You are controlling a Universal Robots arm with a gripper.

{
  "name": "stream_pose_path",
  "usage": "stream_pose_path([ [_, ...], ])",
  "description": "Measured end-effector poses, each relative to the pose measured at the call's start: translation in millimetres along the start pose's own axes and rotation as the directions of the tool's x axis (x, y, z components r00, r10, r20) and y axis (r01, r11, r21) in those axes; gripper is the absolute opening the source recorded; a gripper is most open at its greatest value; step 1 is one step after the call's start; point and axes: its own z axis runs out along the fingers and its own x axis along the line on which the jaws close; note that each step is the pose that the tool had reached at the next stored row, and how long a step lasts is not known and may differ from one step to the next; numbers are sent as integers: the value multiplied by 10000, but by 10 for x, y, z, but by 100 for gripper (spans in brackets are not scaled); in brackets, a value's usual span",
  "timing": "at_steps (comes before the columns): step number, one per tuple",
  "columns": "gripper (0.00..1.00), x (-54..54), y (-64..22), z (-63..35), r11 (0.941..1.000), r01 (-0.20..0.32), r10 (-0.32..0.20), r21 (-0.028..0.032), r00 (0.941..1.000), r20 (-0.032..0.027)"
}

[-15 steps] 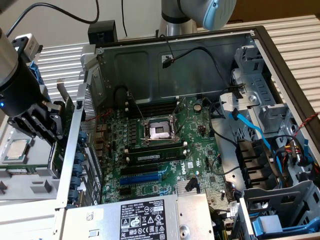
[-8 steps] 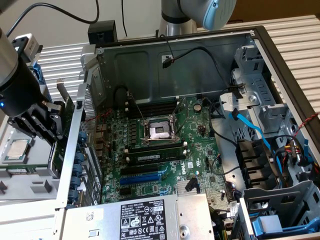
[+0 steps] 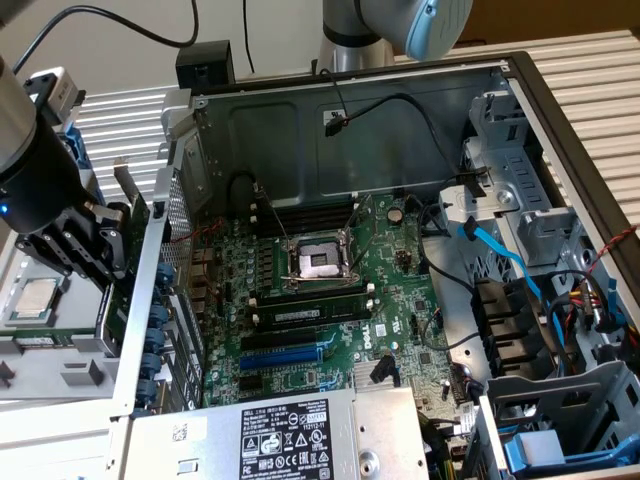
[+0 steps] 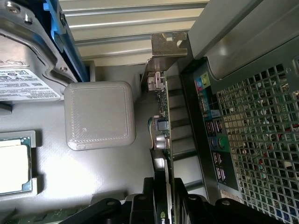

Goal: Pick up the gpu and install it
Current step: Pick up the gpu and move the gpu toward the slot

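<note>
The gpu (image 4: 164, 116) stands on edge outside the computer case, seen edge-on in the wrist view. Its green board, small connectors and silver bracket (image 4: 168, 44) point away from the wrist. My gripper (image 4: 161, 207) straddles the card's near end, a black finger (image 4: 138, 205) pressed to each side, shut on it. In the exterior view the gripper (image 3: 100, 255) is at the exterior view's left, just outside the case's rear wall, with the gpu's bracket end (image 3: 127, 195) sticking up past it. The open case shows the large green motherboard (image 3: 400, 300) with a blue slot (image 3: 285, 352).
The case's rear I/O panel (image 4: 212, 130) and mesh wall (image 4: 261, 140) run close beside the card. A grey square block (image 4: 99, 115), a loose CPU (image 4: 14, 163) and a drive (image 4: 23, 79) lie on the grey tray. Cables and drive cages (image 3: 520, 260) crowd the case's right side.
</note>
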Motion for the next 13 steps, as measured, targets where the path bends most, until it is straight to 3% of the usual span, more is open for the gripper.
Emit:
stream_pose_path([
  [13, 29, -4, 5, -44, 10000, -1, 1, -11, 10000, 3],
])
